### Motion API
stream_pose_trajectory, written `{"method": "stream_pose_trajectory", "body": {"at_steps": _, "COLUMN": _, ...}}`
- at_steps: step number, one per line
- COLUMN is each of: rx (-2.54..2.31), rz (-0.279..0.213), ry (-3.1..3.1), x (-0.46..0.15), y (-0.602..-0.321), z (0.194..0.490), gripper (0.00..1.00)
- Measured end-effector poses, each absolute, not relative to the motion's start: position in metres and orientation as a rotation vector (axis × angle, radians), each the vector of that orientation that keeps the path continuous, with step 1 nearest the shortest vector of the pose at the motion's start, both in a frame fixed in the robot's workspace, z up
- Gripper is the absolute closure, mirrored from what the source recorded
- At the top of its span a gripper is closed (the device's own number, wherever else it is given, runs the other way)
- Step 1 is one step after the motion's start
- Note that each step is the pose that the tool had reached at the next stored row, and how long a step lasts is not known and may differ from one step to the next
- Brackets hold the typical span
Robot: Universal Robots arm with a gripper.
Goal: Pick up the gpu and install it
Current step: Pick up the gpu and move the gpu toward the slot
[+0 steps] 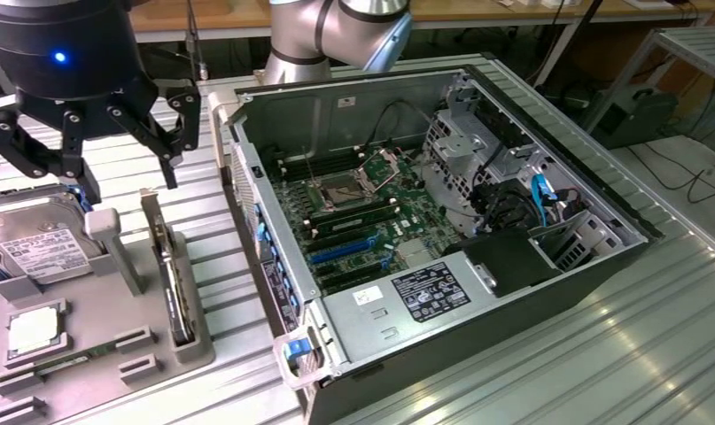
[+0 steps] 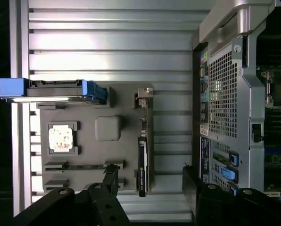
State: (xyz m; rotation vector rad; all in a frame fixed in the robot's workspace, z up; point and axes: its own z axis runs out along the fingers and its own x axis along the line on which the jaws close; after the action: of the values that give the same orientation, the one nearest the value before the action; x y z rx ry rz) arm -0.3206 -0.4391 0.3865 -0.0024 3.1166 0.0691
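Note:
The gpu point(image 1: 168, 270) stands on its edge in a slot of the grey holder tray point(image 1: 91, 341), its silver bracket pointing up at the far end. In the wrist view the gpu point(image 2: 142, 162) is a thin dark strip seen edge-on. My gripper point(image 1: 127, 173) hangs open above the tray, over the gpu and the hard drive, touching nothing. Its black fingers point(image 2: 110, 178) stand on either side of the gpu's line, well above it, and my gripper point(image 2: 150, 181) holds nothing. The open computer case point(image 1: 275, 292) lies to the exterior view's right, motherboard point(image 1: 375, 208) exposed with blue slots point(image 1: 339, 252).
A silver hard drive point(image 1: 38, 248) with blue rails and a square cpu chip point(image 1: 34, 328) sit in the same tray. The case's perforated rear wall point(image 2: 223, 99) is close beside the tray. Everything rests on a ribbed metal table point(image 1: 594, 354).

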Motion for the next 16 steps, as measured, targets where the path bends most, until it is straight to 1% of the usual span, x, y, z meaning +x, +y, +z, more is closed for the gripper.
{"method": "stream_pose_trajectory", "body": {"at_steps": 9, "rx": -0.011, "rz": 0.069, "ry": 3.117, "x": -0.321, "y": -0.439, "z": 0.382, "gripper": 0.34}}
{"method": "stream_pose_trajectory", "body": {"at_steps": 16, "rx": -0.015, "rz": 0.069, "ry": 3.117, "x": -0.321, "y": -0.439, "z": 0.371, "gripper": 0.34}}
